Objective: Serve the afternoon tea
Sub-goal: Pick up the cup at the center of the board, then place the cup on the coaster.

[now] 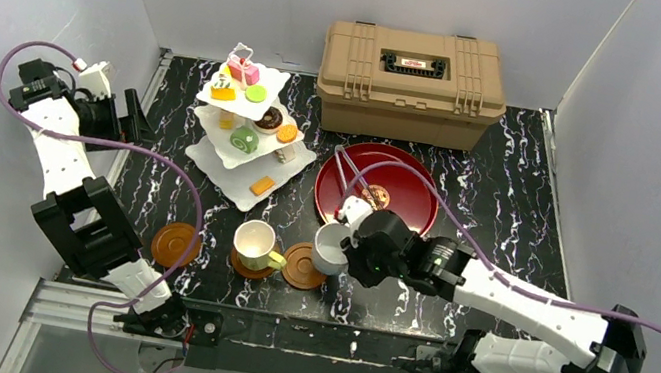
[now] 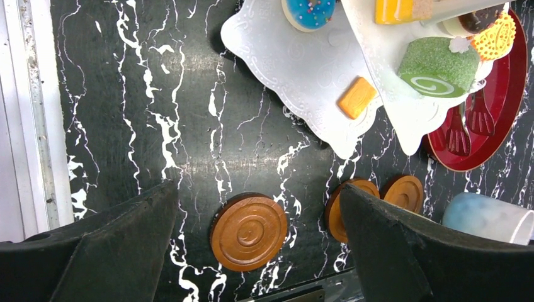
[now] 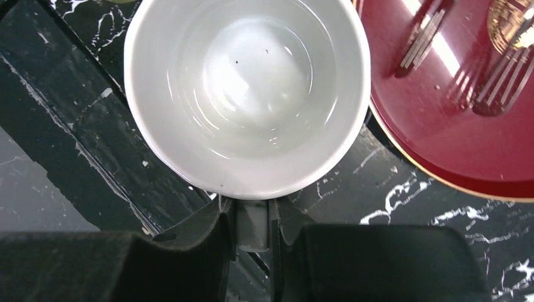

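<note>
Because the right jaws are closed narrowly on only the thin handle (image 3: 253,225) of the white mug (image 3: 245,94), I think the mug may swing or slip on its way to the free coaster (image 1: 303,265). It is now just beside that coaster, between it and the red tray (image 1: 409,174). The yellow mug (image 1: 254,243) stands on its own coaster close to the left of that place, so a wide move could knock it. The left jaws are wide and hold nothing, off at the left side near the stand (image 1: 208,164), out of the way.
</note>
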Controlling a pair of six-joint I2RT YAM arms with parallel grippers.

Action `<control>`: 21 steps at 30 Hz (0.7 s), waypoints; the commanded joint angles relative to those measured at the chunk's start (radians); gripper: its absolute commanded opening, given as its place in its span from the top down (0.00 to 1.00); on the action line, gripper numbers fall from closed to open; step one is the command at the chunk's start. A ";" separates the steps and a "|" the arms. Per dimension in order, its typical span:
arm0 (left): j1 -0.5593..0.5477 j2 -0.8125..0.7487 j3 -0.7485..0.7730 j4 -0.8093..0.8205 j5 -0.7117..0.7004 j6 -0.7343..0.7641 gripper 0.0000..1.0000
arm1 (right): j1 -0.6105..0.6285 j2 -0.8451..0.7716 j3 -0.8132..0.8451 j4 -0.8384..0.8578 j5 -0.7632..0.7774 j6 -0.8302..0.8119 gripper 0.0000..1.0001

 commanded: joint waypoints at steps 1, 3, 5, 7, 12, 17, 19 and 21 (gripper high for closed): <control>0.004 -0.023 -0.009 -0.029 0.040 0.008 0.02 | 0.009 0.075 0.075 0.131 -0.063 -0.068 0.99; 0.005 -0.025 -0.011 -0.028 0.046 0.007 0.02 | 0.009 0.111 0.079 0.163 -0.077 -0.080 0.99; 0.004 -0.025 -0.012 -0.029 0.052 0.005 0.02 | 0.010 0.142 0.083 0.191 -0.084 -0.091 0.99; 0.004 -0.024 -0.014 -0.028 0.055 0.006 0.02 | 0.010 0.166 0.089 0.212 -0.082 -0.099 0.99; 0.005 -0.021 -0.016 -0.027 0.055 0.008 0.02 | 0.018 0.216 0.113 0.247 -0.094 -0.103 0.99; 0.005 -0.019 -0.016 -0.028 0.055 0.010 0.02 | 0.039 0.265 0.120 0.262 -0.097 -0.095 0.99; 0.005 -0.020 -0.016 -0.028 0.057 0.013 0.02 | 0.043 0.290 0.122 0.264 -0.098 -0.089 0.99; 0.005 -0.025 -0.017 -0.027 0.060 0.020 0.02 | 0.048 0.300 0.120 0.271 -0.099 -0.082 0.99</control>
